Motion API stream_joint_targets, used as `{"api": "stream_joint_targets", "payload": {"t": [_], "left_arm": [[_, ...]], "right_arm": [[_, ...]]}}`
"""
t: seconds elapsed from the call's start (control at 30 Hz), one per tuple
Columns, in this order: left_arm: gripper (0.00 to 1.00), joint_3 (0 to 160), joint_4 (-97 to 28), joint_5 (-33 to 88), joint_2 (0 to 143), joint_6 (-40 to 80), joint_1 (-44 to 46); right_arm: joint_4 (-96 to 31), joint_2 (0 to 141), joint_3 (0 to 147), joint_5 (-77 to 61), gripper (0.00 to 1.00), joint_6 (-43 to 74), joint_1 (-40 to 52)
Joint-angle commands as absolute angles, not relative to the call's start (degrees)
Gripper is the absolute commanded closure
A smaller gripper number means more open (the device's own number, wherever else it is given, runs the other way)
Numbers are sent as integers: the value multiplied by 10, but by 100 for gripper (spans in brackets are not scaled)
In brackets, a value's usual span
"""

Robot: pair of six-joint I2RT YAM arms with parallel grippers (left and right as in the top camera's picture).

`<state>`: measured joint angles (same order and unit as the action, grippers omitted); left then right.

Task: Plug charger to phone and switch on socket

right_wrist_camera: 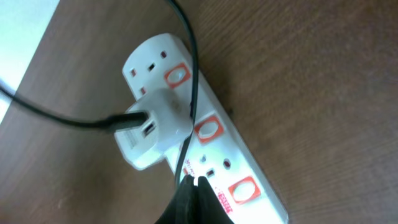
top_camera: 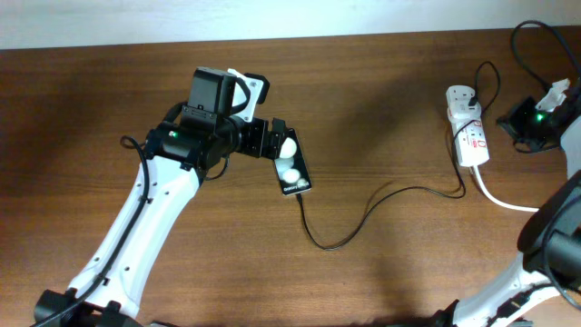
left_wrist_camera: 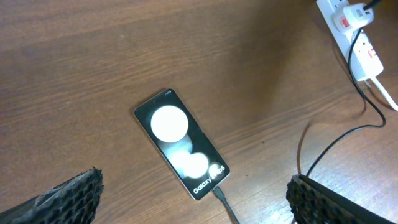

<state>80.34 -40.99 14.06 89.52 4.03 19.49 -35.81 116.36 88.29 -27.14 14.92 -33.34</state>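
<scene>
The phone (top_camera: pixel 293 169) lies flat on the wooden table, a black slab with two white round patches; it also shows in the left wrist view (left_wrist_camera: pixel 180 142). The charger's black cable (top_camera: pixel 363 216) runs from the socket to the phone, and its plug tip (left_wrist_camera: pixel 219 194) sits in the phone's text end. My left gripper (top_camera: pixel 272 138) (left_wrist_camera: pixel 194 180) is open and empty, its fingers high above the table. The white socket (top_camera: pixel 467 127) (right_wrist_camera: pixel 155 56) has red switches and a white adapter (right_wrist_camera: pixel 152 127). My right gripper (top_camera: pixel 504 118) (right_wrist_camera: pixel 193 180) is shut, tips in the air to the right of the strip.
The thick white cord (top_camera: pixel 499 198) leaves the socket toward the right edge. Another black cable (top_camera: pixel 531 41) loops at the far right corner. The table's back edge meets a pale wall (top_camera: pixel 272 18).
</scene>
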Motion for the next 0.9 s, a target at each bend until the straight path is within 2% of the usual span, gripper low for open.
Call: {"api": "stream_joint_targets", "payload": {"t": [0.0, 0.4, 0.53, 0.87], "left_arm": [[1, 806, -409, 136, 891, 30, 196], [1, 806, -406, 137, 891, 32, 196], [1, 806, -406, 136, 891, 32, 196], [1, 806, -396, 137, 891, 32, 196]], "right_arm": [[-327, 1195, 894, -279, 96, 157, -334], [-252, 1239, 894, -257, 96, 157, -296], [-250, 1242, 894, -218, 96, 170, -284], [-260, 1266, 893, -218, 96, 170, -270]]}}
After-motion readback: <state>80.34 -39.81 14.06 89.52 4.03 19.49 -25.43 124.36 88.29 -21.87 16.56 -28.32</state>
